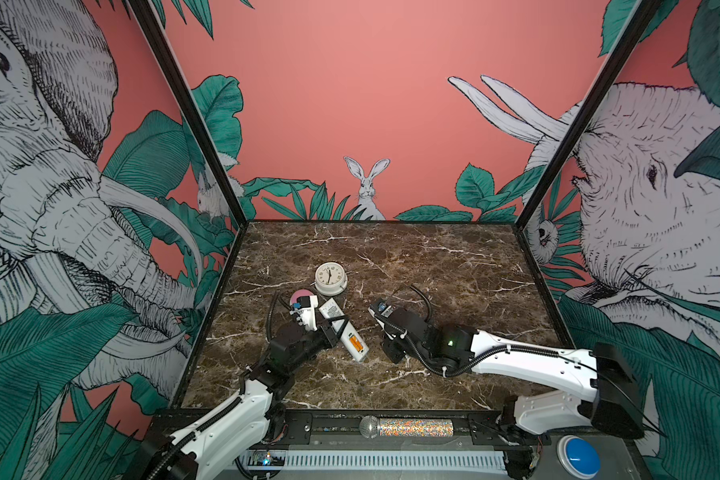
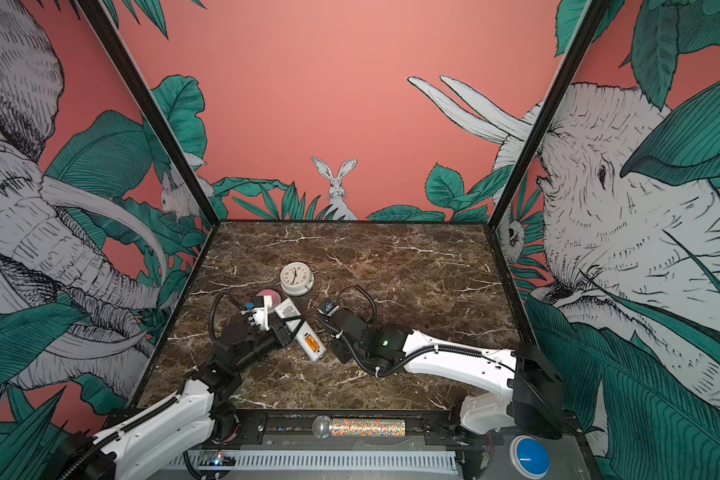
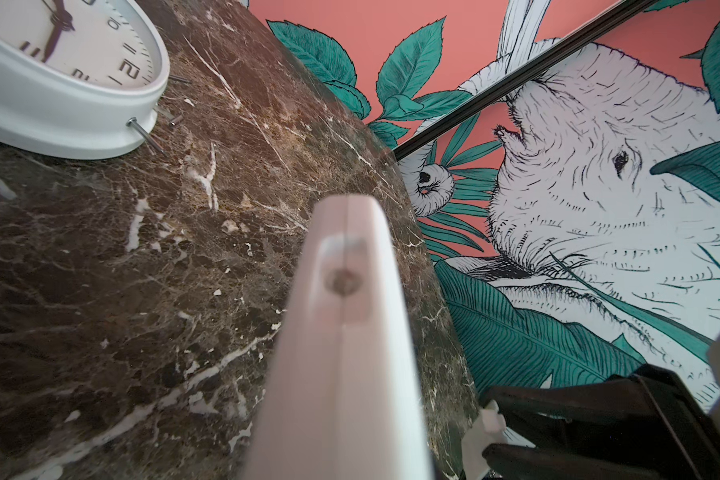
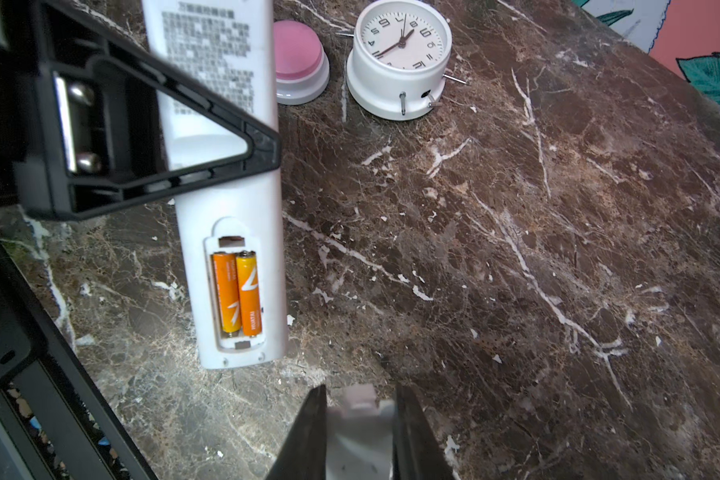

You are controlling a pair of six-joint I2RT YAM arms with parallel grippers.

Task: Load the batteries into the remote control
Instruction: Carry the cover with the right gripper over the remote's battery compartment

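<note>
Just on the robot's side of the clock, on the marble bench, found the remote control lying back up, slanting away from the clock toward the robot. Saw it in both top views only as a slim white bar, with a grey printed label at the end nearest the clock and a small orange patch near the far end.

Made out the detail in the right wrist view alone: battery bay uncovered, the batteries seated side by side inside it, both orange with white markings and pale ends. Could not read the blurred label print.

Got from the left wrist view just the clock-side end of the remote, seen edge on: pale, with a seam down the middle and a small round window, the bay out of sight from there.

Found the left end effector clamped on the remote control at mid-length, between label and bay, one black triangular finger laid across the white back. Could not see the other finger.

Found the right end effector on the robot's side of the clock and off to its right, farther from the clock than the bay. Saw it closed on a small white plastic piece with a tab at its top, apart from the remote. Saw that piece in both wrist views, its fingertips hidden under the wrist in both top views.

Noted a pink-topped white puck just beside the clock, at the label end of the remote.
</note>
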